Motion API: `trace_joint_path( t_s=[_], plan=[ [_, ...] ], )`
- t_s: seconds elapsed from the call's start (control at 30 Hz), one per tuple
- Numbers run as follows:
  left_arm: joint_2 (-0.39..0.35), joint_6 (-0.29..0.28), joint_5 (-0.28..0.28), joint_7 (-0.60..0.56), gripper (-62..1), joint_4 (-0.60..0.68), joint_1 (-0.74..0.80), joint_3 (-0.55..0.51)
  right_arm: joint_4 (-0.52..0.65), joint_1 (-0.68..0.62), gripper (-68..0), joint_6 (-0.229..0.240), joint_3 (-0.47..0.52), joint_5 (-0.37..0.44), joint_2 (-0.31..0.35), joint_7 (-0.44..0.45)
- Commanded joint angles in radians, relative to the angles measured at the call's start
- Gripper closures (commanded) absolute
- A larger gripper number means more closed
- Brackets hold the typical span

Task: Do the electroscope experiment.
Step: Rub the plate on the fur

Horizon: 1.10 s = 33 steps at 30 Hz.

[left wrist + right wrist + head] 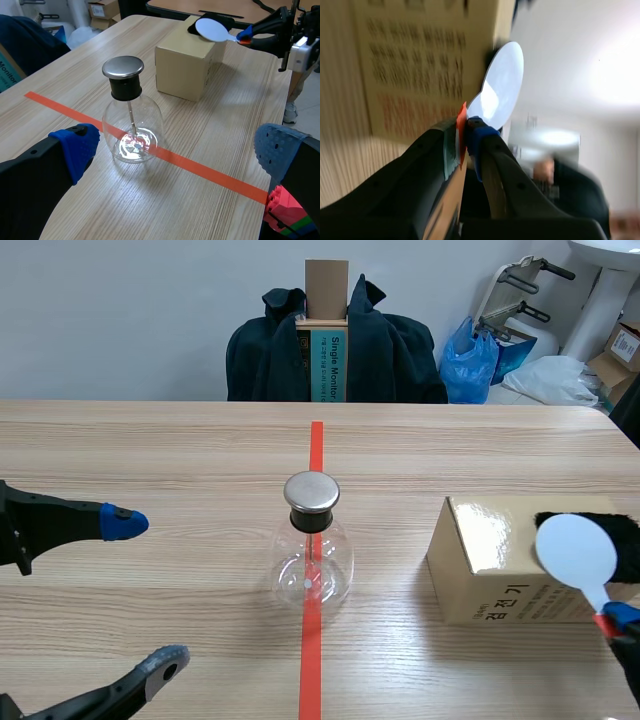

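My left gripper [175,150] gapes open, the flask [131,120] ahead of it. My right wrist view shows the right gripper [464,140] pinching the orange handle of the paddle [501,87].

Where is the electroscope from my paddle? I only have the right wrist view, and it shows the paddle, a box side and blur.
Observer: The electroscope, a glass flask with a metal cap, stands on the tape line at mid-table. It is apart from the cardboard box, on the side away from your right gripper.
Operator: What is the disc over?
Observer: The paddle is at a black fuzzy cloth lying on the box top. I cannot tell if they touch.
Operator: Is the other arm in the way?
Observer: No. The left gripper is open and holds nothing, on the flask's side away from the box.
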Motion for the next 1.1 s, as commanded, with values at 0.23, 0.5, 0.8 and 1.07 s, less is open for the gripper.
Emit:
trace_joint_path(
  t_s=[0.23, 0.5, 0.8, 1.07],
  plan=[
    [0.003, -0.001, -0.010, -0.014, -62.3, 0.003, -0.005, -0.003, 0.014, -0.002, -0.8, 0.006, 0.014, -0.002, 0.011, 0.078],
    [0.003, -0.001, -0.010, -0.014, -62.3, 0.003, -0.005, -0.003, 0.014, -0.005, -0.9, 0.031, 0.022, -0.017, 0.008, 0.100],
    [0.003, -0.001, -0.010, -0.014, -62.3, 0.003, -0.005, -0.003, 0.014, -0.007, -0.8, 0.054, 0.026, -0.025, 0.005, 0.063],
    [0.003, -0.001, -0.010, -0.014, -62.3, 0.003, -0.005, -0.003, 0.014, -0.010, -0.9, 0.058, 0.039, -0.027, 0.011, 0.026]
  ],
)
